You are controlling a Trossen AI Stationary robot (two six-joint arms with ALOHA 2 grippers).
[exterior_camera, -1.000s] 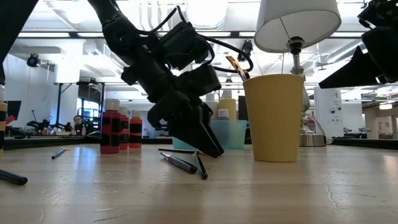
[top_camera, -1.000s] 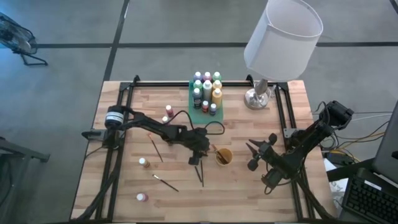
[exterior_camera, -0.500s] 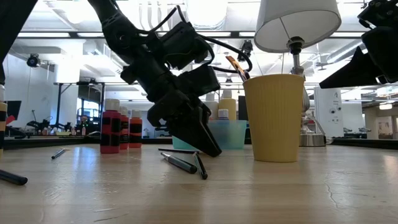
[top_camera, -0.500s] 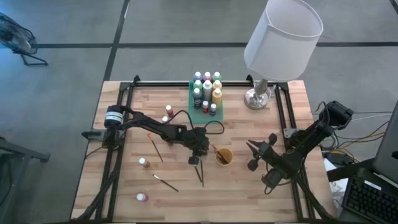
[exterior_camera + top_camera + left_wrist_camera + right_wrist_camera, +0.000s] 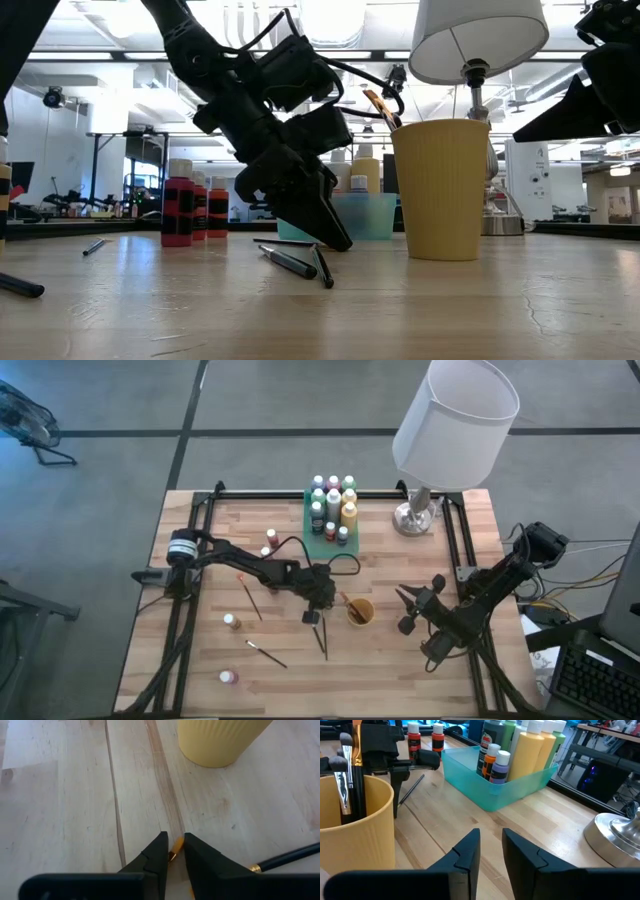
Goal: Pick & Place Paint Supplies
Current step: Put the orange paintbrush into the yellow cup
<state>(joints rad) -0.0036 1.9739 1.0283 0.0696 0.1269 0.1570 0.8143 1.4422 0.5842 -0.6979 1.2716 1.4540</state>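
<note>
My left gripper (image 5: 315, 616) slants down to the table just left of the yellow cup (image 5: 359, 611), closing on a thin paintbrush (image 5: 173, 855). Two dark brushes (image 5: 322, 640) lie below it toward the near edge, and the low view shows them on the wood (image 5: 295, 262). The cup holds brushes (image 5: 345, 775). More brushes (image 5: 250, 598) (image 5: 267, 654) and loose bottles (image 5: 271, 538) (image 5: 231, 621) (image 5: 229, 677) lie on the left half. My right gripper (image 5: 404, 610) hovers right of the cup, narrowly open with nothing between its fingers (image 5: 491, 842). My left gripper has an orange-gold bit of the paintbrush (image 5: 173, 853) between its two fingertips. The fingers slant down from the table's far left. The brush lies on the table, and the fingers hide the rest of it.
The green tray (image 5: 308, 525) with several upright bottles (image 5: 333, 500) stands at the far middle. A lamp's base (image 5: 413, 518) and its white shade (image 5: 455, 420) stand at the far right. Another dark-handled brush (image 5: 287, 857) lies close beside the left fingers.
My left gripper has stayed in place and its fingers have closed in on the brush on the table. The brushes and bottles have not moved.
</note>
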